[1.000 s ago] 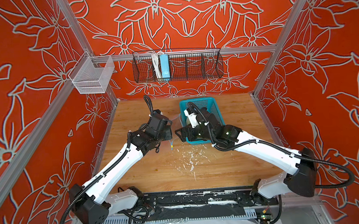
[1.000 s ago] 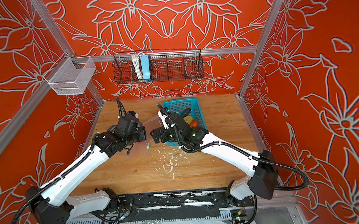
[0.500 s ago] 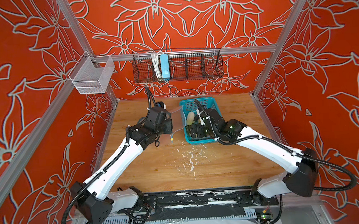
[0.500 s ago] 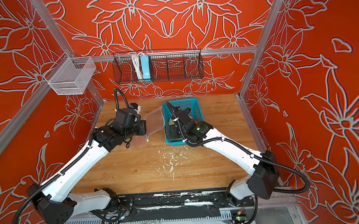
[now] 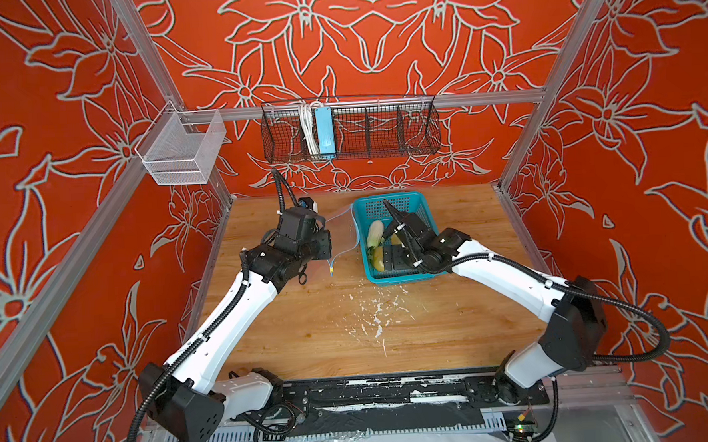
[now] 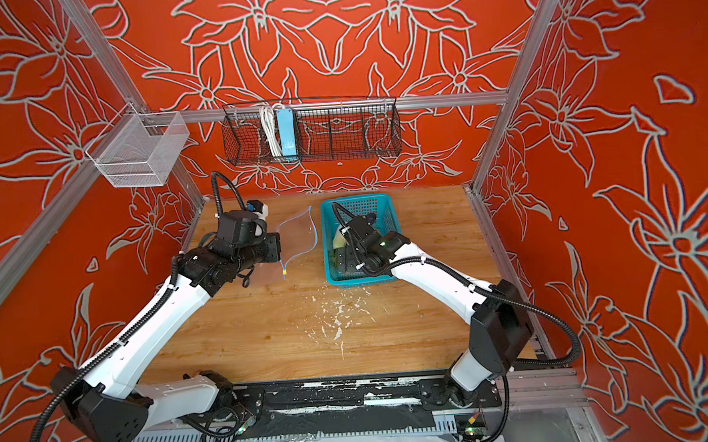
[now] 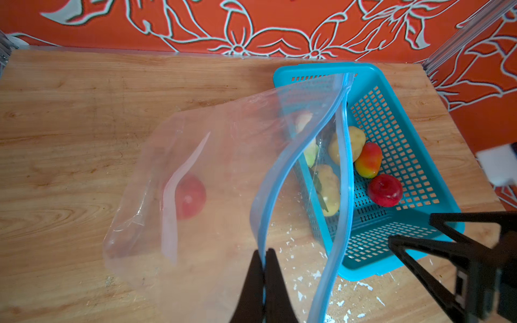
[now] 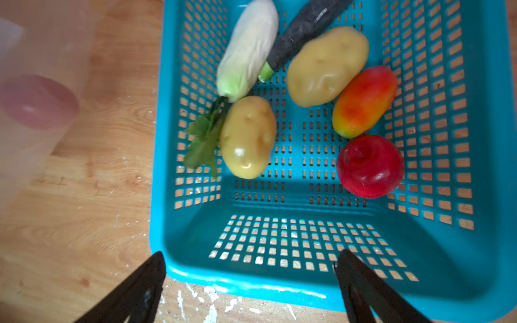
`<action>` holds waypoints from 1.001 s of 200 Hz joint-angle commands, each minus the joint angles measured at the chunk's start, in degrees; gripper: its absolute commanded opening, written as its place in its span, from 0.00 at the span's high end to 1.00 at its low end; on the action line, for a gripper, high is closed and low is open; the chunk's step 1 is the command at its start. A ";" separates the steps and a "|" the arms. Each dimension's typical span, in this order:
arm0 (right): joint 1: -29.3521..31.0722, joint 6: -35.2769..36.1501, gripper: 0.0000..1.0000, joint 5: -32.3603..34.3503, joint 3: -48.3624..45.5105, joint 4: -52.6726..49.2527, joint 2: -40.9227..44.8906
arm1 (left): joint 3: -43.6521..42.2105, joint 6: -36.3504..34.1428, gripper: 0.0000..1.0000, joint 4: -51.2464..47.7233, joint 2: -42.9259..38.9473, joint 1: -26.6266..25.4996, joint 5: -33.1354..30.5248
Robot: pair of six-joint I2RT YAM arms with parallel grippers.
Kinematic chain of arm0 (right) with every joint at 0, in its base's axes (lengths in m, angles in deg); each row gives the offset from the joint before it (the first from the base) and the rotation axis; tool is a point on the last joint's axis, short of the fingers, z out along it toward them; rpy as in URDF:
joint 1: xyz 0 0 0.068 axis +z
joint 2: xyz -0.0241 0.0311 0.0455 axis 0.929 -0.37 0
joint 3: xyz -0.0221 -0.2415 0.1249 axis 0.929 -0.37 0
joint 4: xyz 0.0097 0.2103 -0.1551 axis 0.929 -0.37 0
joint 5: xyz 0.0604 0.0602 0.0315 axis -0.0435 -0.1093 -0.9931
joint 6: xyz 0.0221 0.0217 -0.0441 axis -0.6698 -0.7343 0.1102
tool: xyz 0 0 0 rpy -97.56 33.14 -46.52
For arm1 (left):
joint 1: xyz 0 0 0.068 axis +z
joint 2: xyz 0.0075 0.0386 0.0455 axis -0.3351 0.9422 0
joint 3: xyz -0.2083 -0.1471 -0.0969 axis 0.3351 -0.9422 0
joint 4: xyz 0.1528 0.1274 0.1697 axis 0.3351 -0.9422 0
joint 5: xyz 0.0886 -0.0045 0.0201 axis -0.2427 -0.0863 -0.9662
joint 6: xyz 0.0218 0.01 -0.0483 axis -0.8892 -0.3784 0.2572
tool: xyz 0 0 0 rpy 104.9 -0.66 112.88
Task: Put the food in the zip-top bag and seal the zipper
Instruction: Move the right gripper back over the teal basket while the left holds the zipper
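Note:
My left gripper (image 7: 264, 253) is shut on one lip of the zip-top bag (image 7: 212, 156), holding its mouth up and open beside the teal basket (image 8: 251, 288). The light-blue zipper (image 7: 343, 167) curves round the mouth, and its yellowish tab (image 5: 330, 269) hangs down. One red tomato (image 7: 190, 197) lies inside the bag. My right gripper (image 8: 251, 254) hovers open and empty over the basket's near wall. In the basket lie two potatoes (image 8: 247, 137) (image 8: 326, 65), a red tomato (image 8: 370, 166), a red-yellow fruit (image 8: 365, 100), a dark eggplant (image 8: 302, 33) and a leafy vegetable (image 8: 249, 47).
The basket (image 5: 397, 198) sits at the back middle of the wooden table (image 5: 350, 334), which is flecked with white marks (image 5: 376, 312). A black wire rack (image 5: 349, 130) hangs on the back wall. A white mesh bin (image 5: 180, 150) hangs on the left rail.
My right gripper has drawn back from the bag's mouth to above the basket, still open. My left gripper has carried the bag's lip slightly toward the back wall.

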 commanded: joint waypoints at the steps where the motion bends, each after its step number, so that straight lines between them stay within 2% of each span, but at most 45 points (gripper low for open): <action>1: -0.68 -2.11 0.04 0.93 1.66 -1.65 -2.78 | 1.57 0.21 1.00 1.41 -0.15 0.43 1.46; 24: -1.07 -3.19 0.06 0.07 3.83 -2.64 -6.65 | 1.30 3.20 1.00 2.90 2.24 1.22 3.63; 38: -1.07 -3.75 0.07 -0.44 4.54 -2.25 -8.23 | 2.95 2.08 1.00 1.57 4.22 1.22 5.14; 51: -1.07 -3.74 0.07 -0.98 4.28 -0.95 -8.95 | 3.80 1.13 1.00 0.05 5.02 1.31 3.83; 87: -2.16 -3.76 0.08 -2.09 4.19 0.09 -11.29 | -0.93 1.51 1.00 1.96 1.44 1.75 2.78; 148: -3.26 -3.79 0.10 -5.15 6.93 2.25 -15.97 | -1.25 2.53 1.00 1.69 0.60 2.36 5.31; 200: -3.88 -3.83 0.10 -7.05 7.45 5.62 -18.13 | -1.56 2.27 1.00 1.56 0.06 2.50 4.38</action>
